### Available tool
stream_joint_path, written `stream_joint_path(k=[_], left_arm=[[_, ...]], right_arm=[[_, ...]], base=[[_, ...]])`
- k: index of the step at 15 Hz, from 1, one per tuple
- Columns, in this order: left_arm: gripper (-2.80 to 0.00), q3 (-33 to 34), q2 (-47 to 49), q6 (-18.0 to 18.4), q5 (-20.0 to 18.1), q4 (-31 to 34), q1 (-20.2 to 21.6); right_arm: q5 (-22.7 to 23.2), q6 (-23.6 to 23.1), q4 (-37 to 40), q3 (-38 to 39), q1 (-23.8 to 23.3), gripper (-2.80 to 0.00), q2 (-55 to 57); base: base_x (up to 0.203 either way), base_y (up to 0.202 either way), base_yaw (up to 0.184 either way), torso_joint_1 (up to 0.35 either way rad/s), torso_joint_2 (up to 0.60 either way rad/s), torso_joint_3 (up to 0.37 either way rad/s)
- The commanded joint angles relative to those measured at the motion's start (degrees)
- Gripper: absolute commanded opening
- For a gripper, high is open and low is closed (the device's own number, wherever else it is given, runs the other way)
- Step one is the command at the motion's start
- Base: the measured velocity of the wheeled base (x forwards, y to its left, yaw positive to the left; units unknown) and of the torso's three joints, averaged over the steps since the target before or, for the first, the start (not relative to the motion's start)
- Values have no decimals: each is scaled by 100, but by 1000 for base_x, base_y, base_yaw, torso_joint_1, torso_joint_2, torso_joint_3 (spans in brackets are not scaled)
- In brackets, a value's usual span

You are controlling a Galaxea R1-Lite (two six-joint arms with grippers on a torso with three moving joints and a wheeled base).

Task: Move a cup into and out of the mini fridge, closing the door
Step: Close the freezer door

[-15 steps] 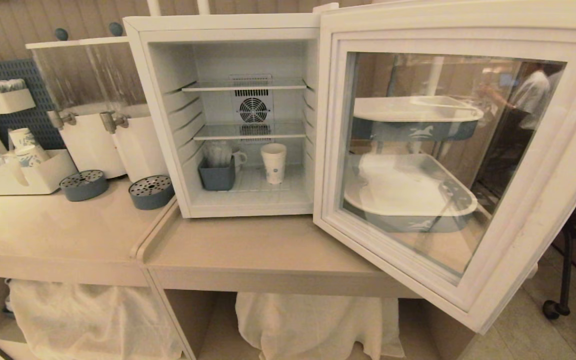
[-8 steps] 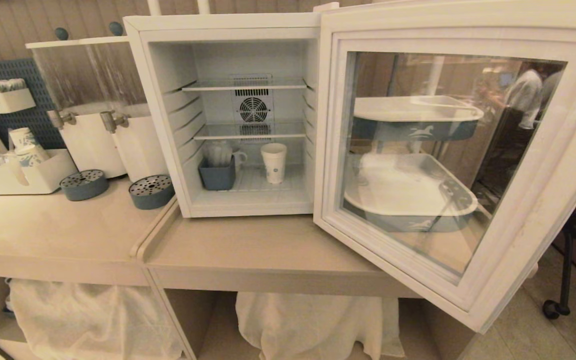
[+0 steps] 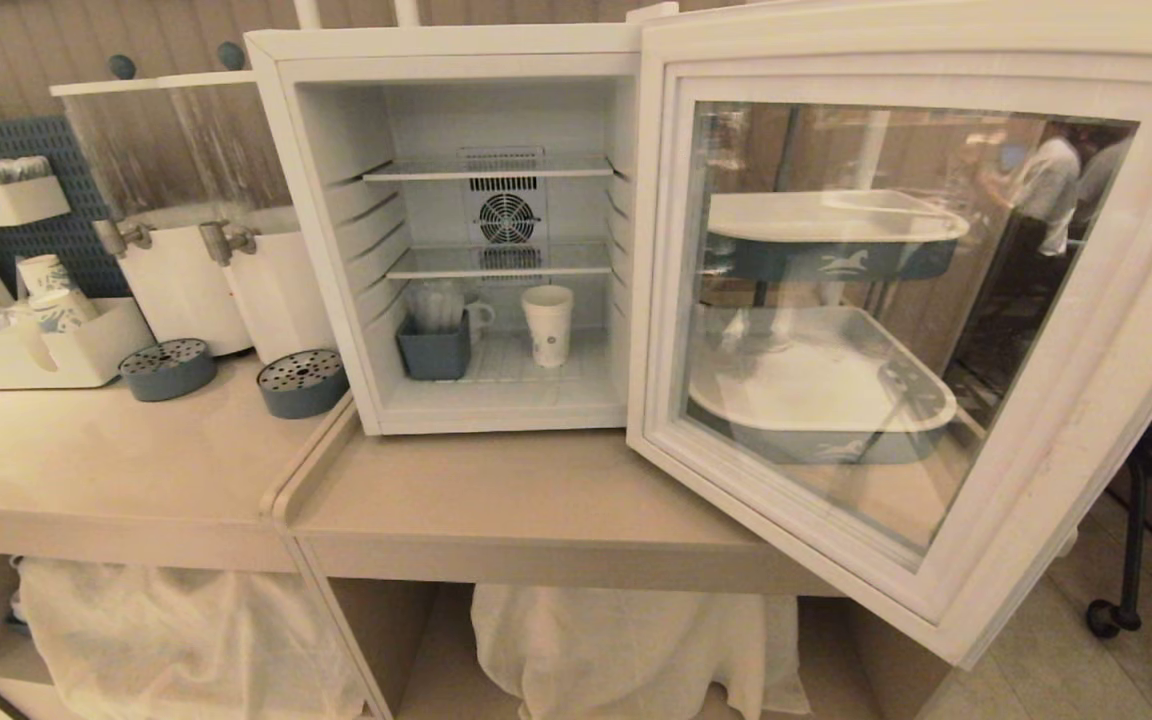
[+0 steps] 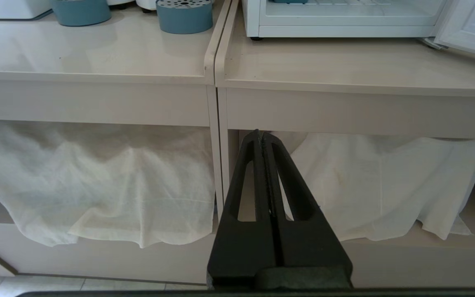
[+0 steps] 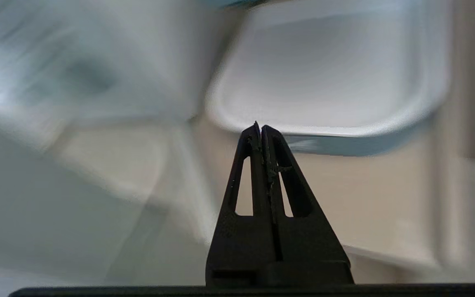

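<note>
Door [image 3: 921, 330] has swung a touch wider than 1 second ago. I see the cup [image 3: 547, 326] upright inside the mini fridge [image 3: 321, 210], untouched. Right gripper [image 5: 261, 128] sits pinched shut, empty; left gripper [image 4: 261, 134] likewise, parked below the counter [image 4: 324, 66].

Warm, dim indoor light tints the head view; the door [image 3: 896, 330] glass carries reflections toward three o'clock, and edges bow outward. The right wrist view is motion-smeared, the left wrist view sharp.
</note>
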Motion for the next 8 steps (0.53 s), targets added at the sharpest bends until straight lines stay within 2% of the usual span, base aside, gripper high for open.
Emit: stream_joint_path(k=[1,2,4,6,8], left_arm=[[-280,-4,-1,-3,1,0,-2],[-280,4,-1,6,1,0,7],[-280,4,-1,5,1,0,5],[-280,-4,-1,6,1,0,-2],[-280,4,-1,-3,1,0,7]], right_arm=[[788,-109,-7,-46,-221,-280,311],[1037,-133,72,-34,-287,-280,305],[2414,-175,665,-60,-384,-280,272],[2767,-180,1385,-108,-245,-280,185],[2809,-177,1667,-95,-80,-280,42]], base=[[0,0,0,0,0,0],[0,0,0,0,0,0],[0,0,0,0,0,0],[0,0,0,0,0,0],[0,0,0,0,0,0]])
